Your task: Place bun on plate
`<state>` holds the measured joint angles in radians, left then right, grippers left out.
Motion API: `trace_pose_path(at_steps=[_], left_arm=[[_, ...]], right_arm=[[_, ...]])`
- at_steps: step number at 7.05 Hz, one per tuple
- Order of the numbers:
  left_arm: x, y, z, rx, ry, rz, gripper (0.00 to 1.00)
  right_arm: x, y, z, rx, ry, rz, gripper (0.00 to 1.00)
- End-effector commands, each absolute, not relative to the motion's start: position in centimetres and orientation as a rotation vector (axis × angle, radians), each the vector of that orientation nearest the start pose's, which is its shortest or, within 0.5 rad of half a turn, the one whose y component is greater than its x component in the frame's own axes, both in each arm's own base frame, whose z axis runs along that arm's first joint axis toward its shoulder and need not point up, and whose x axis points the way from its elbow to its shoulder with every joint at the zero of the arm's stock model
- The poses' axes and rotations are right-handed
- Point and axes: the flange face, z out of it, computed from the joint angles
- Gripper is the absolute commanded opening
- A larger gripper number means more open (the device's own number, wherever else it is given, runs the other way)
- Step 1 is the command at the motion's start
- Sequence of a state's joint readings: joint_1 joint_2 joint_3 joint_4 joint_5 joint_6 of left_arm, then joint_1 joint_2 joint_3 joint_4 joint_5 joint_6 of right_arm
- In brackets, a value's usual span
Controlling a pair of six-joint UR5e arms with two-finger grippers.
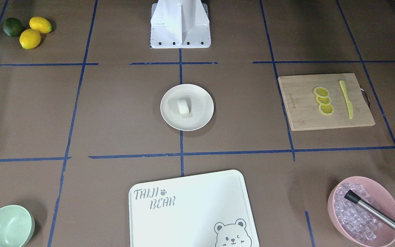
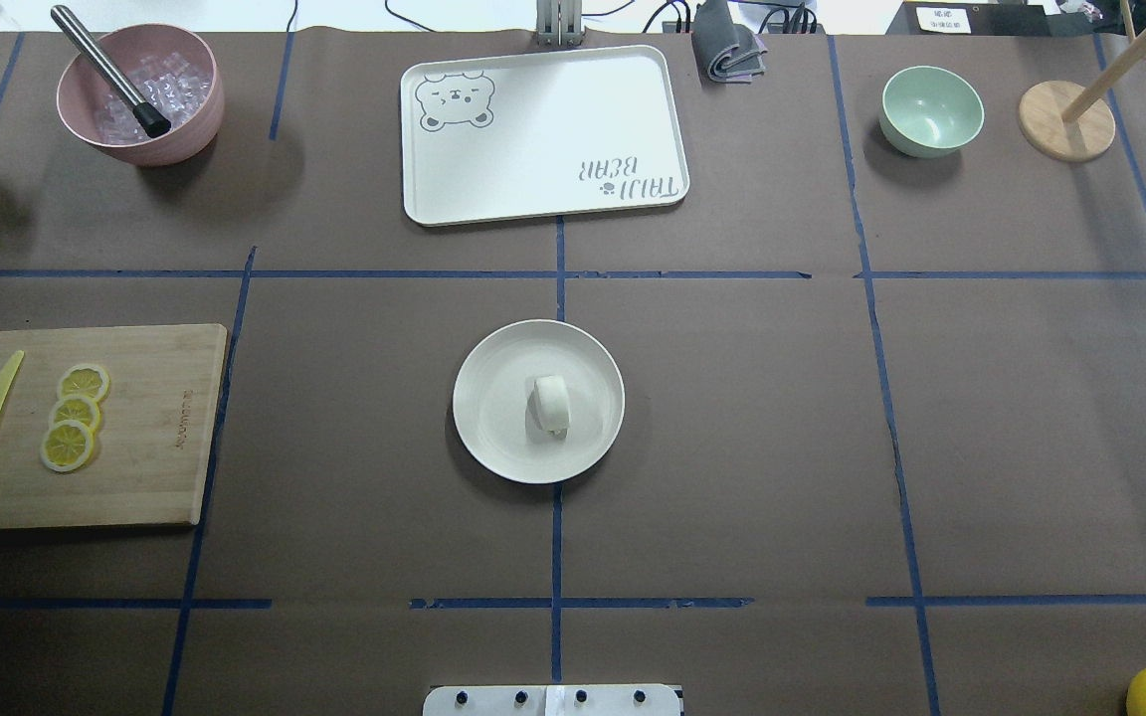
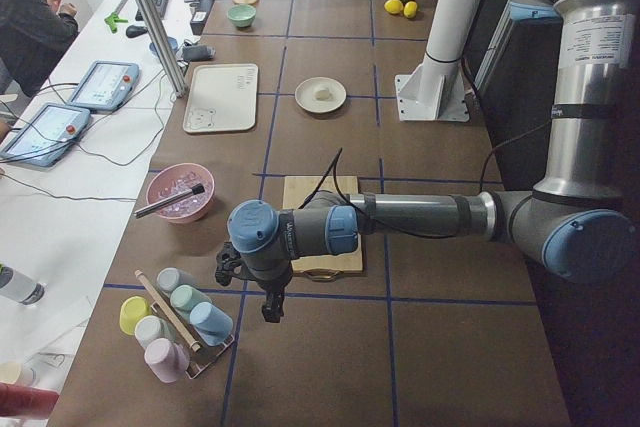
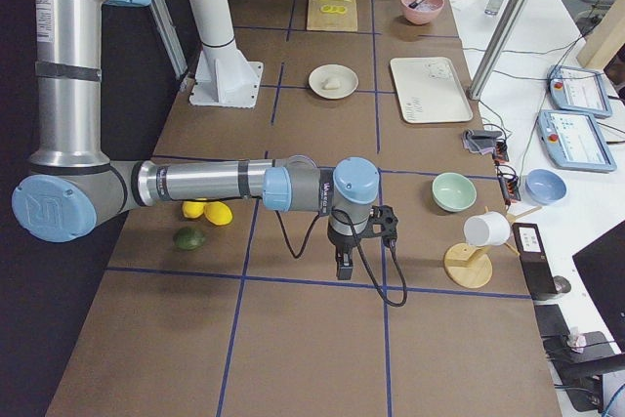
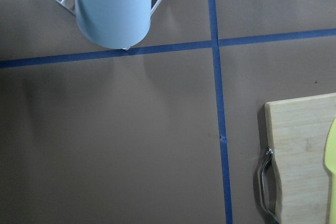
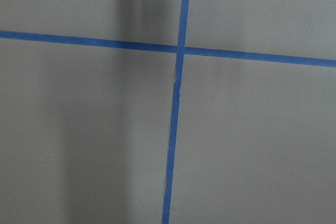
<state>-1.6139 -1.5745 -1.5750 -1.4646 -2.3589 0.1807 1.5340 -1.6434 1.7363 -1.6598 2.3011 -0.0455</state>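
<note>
The left gripper [image 3: 271, 309] is hanging in the lower centre of the exterior left view. Its fingers appear to be pointing down at the counter [image 3: 330, 367], but whether they are spread or pressed together cannot be told at this size. The left wrist view is showing a pale blue cup [image 5: 113, 6] at upper left and the handled end of a bamboo board [image 5: 299, 156] at lower right.

The right gripper [image 4: 342, 266] is hanging at the centre of the exterior right view, and the state of its fingers likewise cannot be told. A green bowl [image 4: 453, 191] is sitting near it, toward the right of the frame. The right wrist view is showing only crossing blue tape [image 6: 180, 50].

The bun [image 2: 552, 403] is resting near the middle of the plate [image 2: 493, 398], at the centre of the overhead view, well apart from both grippers.
</note>
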Motion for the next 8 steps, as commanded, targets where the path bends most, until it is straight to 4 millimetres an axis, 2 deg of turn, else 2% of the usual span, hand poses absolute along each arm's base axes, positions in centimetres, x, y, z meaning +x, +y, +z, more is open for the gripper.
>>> trace_pose_path(at_steps=[1, 2, 8], left_arm=[[-8.29, -48.73, 65.08, 0.020, 0.791, 0.103, 1.00], [-8.28, -48.19, 65.69, 0.008, 0.791, 0.099, 1.00], [-8.32, -48.10, 65.81, 0.005, 0.785, 0.097, 1.00]], right_arm=[[4.99, -46.21, 62.35, 0.007, -0.730, -0.079, 1.00], [5.00, -46.28, 62.35, 0.009, -0.729, -0.080, 1.00], [4.92, -46.50, 62.08, 0.012, -0.729, -0.082, 1.00]])
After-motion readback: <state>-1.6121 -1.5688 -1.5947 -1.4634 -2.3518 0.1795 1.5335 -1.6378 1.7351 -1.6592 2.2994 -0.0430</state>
